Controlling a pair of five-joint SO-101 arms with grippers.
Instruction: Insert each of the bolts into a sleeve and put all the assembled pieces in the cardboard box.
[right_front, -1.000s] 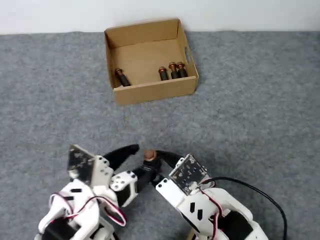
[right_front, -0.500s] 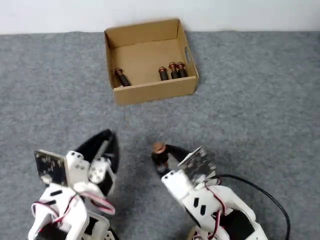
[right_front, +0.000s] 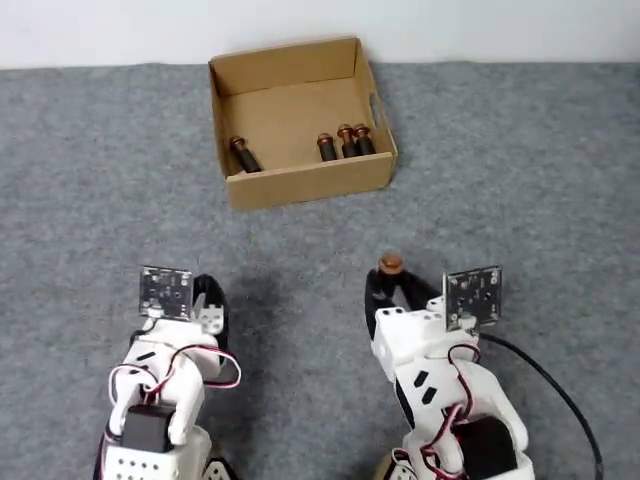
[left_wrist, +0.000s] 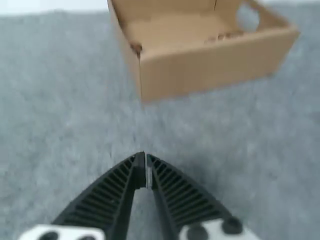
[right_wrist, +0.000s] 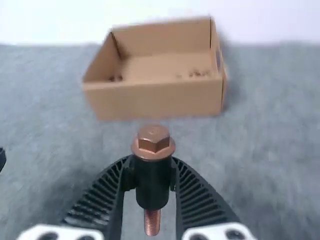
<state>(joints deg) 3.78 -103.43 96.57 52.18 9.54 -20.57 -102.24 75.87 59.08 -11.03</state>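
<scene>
Right claw (right_wrist: 151, 167) is clenched on the last assembled piece, a short black plastic sleeve (right_wrist: 150, 186) with a copper-coloured hex-head bolt (right_wrist: 153, 142) pushed through it. The fingers press on the sleeve's two sides. The piece's long axis runs between them, with the hex head just past the fingertips on the far side and the threaded tip poking out of the sleeve on the wrist side. From above, the head (right_front: 390, 264) sits right at the front of this claw (right_front: 392, 290).

Left claw (left_wrist: 145, 167) is pinched closed on nothing, and it sits well off to the side of the right one (right_front: 208, 300), so it plays no part in the carry.

Beyond the held piece is a bare stretch of grey felt-covered bench (right_front: 500, 200). Past that, ahead of the right claw and slightly toward the left arm's side, stands the open brown cardboard box (right_wrist: 150, 100), its near wall (right_front: 300, 185) facing the claw. Four finished pieces already lie on its floor, one (right_front: 243, 155) near the corner on the left arm's side and three (right_front: 345, 140) bunched at the other end.

As I judge it, the next move is a lift and forward reach over that near wall, with the release made onto the open floor between the two groups.
</scene>
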